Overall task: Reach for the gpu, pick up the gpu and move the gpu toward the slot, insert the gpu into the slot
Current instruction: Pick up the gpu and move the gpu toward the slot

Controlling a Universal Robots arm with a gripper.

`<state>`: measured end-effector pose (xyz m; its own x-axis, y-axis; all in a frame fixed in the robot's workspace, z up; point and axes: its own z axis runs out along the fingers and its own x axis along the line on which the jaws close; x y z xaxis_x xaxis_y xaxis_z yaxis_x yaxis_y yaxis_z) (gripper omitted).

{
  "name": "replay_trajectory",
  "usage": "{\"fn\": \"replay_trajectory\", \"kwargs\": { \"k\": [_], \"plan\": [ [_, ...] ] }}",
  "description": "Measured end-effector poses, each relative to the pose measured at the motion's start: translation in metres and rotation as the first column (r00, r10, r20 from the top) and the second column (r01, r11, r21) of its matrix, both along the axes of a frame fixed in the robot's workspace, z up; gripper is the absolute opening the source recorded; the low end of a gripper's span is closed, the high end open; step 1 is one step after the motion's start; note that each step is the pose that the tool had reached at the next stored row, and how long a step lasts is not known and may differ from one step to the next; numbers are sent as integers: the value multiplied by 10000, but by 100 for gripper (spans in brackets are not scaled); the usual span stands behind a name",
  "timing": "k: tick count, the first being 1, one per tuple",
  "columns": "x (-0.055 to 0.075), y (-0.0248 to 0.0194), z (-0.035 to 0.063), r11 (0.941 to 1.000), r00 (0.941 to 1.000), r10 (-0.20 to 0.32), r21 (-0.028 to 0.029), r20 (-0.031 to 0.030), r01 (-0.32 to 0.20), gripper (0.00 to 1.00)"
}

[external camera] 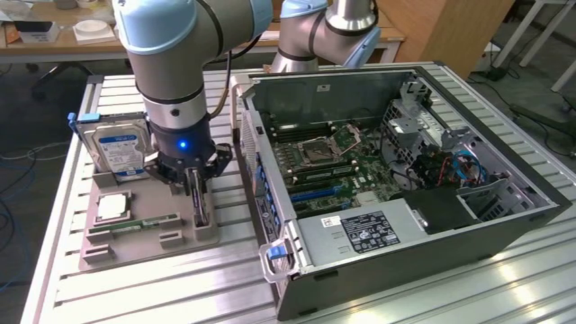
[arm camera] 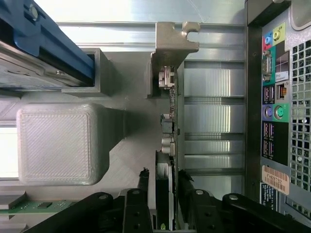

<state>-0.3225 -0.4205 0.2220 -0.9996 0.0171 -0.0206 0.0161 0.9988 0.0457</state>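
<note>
The gpu [external camera: 199, 210] is a thin dark card standing on edge in a slot of the grey holder tray [external camera: 135, 237], to the exterior view's left of the computer case. In the wrist view I look along its top edge [arm camera: 165, 194], with the pale metal bracket [arm camera: 171, 42] at the far end. My gripper [external camera: 195, 192] is lowered over the card, and its black fingers [arm camera: 144, 191] stand on both sides of it, not yet shut on the gpu. The blue expansion slots [external camera: 317, 192] lie on the motherboard inside the open case.
On the same tray stand a blue-labelled hard drive [external camera: 119, 150], a CPU [external camera: 113, 206] and a green memory stick [external camera: 135, 224]. The case's rear wall with its ports [arm camera: 272, 111] stands close beside the card. A second arm's base [external camera: 324, 30] stands behind the case.
</note>
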Motion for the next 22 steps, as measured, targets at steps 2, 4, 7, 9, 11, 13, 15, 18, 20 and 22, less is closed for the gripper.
{"fn": "replay_trajectory", "kwargs": {
  "k": [2, 4, 7, 9, 11, 13, 15, 18, 20, 22],
  "plan": [
    [0, 0, 0, 10000, 10000, 0, 0, 0, 0, 33],
    [0, 0, 0, 10000, 10000, 0, 0, 0, 0, 33],
    [1, 0, -1, 10000, 10000, 0, 1, 1, 0, 33],
    [2, 0, -2, 10000, 10000, 0, 1, 1, 0, 33],
    [2, 0, -1, 10000, 10000, 0, 0, 1, 0, 27],
    [2, 0, -1, 10000, 10000, 0, 0, 0, 0, 27],
    [2, 0, -1, 10000, 10000, 0, 0, 0, 0, 27],
    [2, 0, -2, 10000, 10000, -1, 1, 1, 1, 27],
    [2, 0, -2, 10000, 10000, -1, 0, 0, 1, 27],
    [2, 0, -2, 10000, 10000, 0, 1, 0, 0, 27]
  ]
}}
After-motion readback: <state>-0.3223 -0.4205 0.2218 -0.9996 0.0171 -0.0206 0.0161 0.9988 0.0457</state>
